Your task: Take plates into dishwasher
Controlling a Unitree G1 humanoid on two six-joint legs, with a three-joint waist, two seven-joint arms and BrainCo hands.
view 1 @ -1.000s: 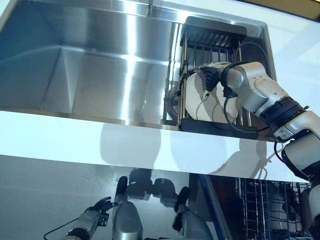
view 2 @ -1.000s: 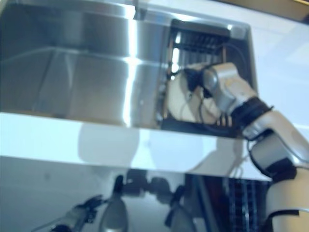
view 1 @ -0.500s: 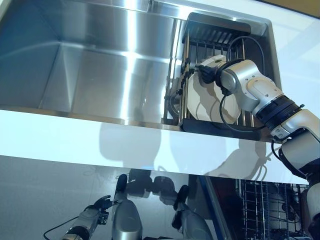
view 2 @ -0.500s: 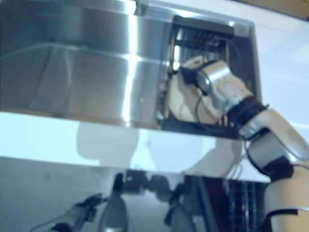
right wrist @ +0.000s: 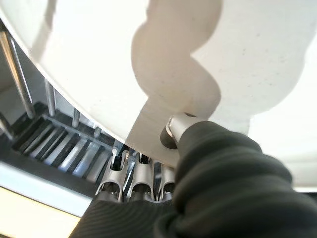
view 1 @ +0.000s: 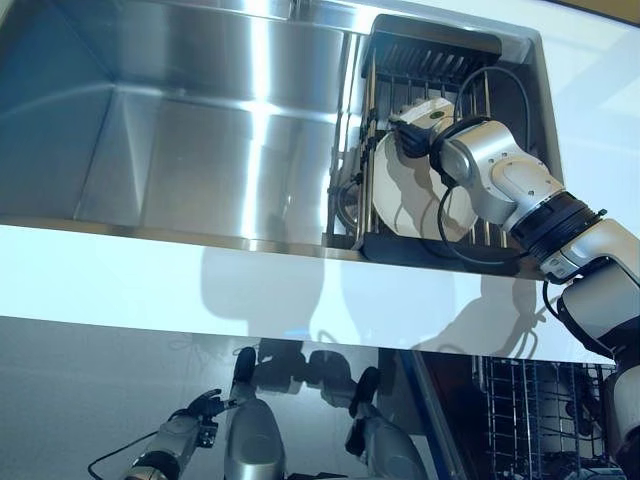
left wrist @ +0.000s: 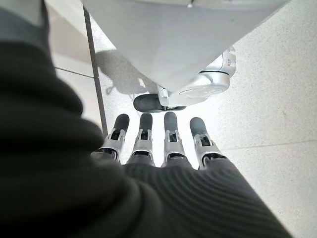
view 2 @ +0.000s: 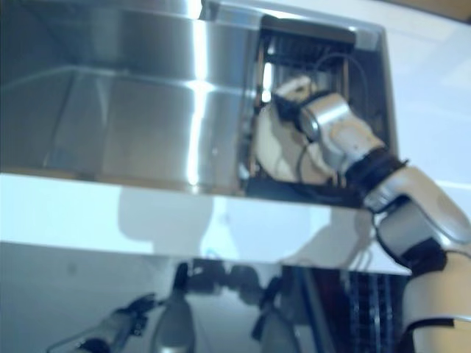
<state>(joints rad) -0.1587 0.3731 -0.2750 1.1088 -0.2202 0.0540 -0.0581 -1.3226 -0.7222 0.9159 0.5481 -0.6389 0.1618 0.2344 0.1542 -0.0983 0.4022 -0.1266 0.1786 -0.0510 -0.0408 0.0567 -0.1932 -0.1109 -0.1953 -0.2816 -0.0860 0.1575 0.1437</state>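
Over the rack at the sink's right end, the right hand (view 1: 413,132) grips the top edge of a white plate (view 1: 405,195): its thumb (right wrist: 174,128) presses the near face while its fingers (right wrist: 141,173) seem to reach behind the rim, though their tips are hidden. Below the hand, the plate lies tilted in the dark dish rack (view 1: 430,60) inside the steel sink (view 1: 200,120). Far below, the left hand (left wrist: 158,144) hangs with fingers straight, holding nothing.
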